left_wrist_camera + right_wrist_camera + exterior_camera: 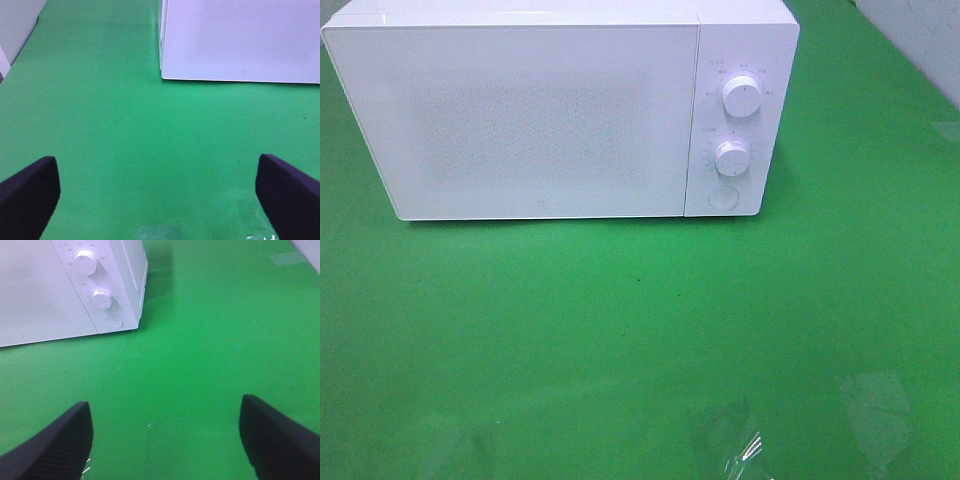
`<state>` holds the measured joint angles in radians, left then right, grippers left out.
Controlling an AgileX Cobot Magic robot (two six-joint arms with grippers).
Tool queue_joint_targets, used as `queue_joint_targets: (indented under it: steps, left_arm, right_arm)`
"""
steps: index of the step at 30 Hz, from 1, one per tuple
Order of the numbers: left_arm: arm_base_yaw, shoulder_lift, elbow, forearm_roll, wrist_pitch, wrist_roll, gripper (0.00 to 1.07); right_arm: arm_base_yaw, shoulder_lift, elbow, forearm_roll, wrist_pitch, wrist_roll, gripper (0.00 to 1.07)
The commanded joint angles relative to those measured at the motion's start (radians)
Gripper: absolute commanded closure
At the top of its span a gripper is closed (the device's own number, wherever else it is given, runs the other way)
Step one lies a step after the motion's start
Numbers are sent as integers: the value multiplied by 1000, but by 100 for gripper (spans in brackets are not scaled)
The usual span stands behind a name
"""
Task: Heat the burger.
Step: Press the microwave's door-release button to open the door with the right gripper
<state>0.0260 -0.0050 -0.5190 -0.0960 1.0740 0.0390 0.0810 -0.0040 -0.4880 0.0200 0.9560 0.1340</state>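
Emptiness is noted at both arms. The left gripper [156, 182] is spread wide with nothing between its dark fingers, and the right gripper [165, 425] is likewise held apart and carries nothing. Both hang above the green worktop [640, 330], and neither is caught by the high camera.

The boxy white microwave oven [540, 110] stands ahead of both grippers, well apart from them, with its speckled door shut. Its control panel lies ahead of the right gripper, nearer to it than to the left one. An upper round white knob [742, 97], a lower round white knob [731, 157] and a flat round white button [724, 198] are set on it.

The burger is not seen in any view. Whether it is shut inside the oven or lies outside the frames cannot be told, since the door cannot be seen through.

The step in hand is judged to be a ready posture, with the oven untouched. The next move is expected to call for the door to be opened, probably by the round button being pressed by the right gripper. A long reach forward and narrowed fingers would be needed for that.
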Motion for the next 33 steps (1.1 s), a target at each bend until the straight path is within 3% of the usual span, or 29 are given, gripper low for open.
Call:
queue_joint_targets:
  steps: [1, 21, 33]
  left_arm:
    - [4, -13, 2, -4, -5, -5, 8]
    - [4, -14, 2, -4, -5, -3, 8]
    - [4, -14, 2, -4, -5, -4, 8]
  right_arm:
    - [-8, -25, 1, 9, 0, 8, 31]
    - [-8, -16, -2, -8, -1, 21, 31]
    - [-8, 257, -58, -20, -188, 4, 31]
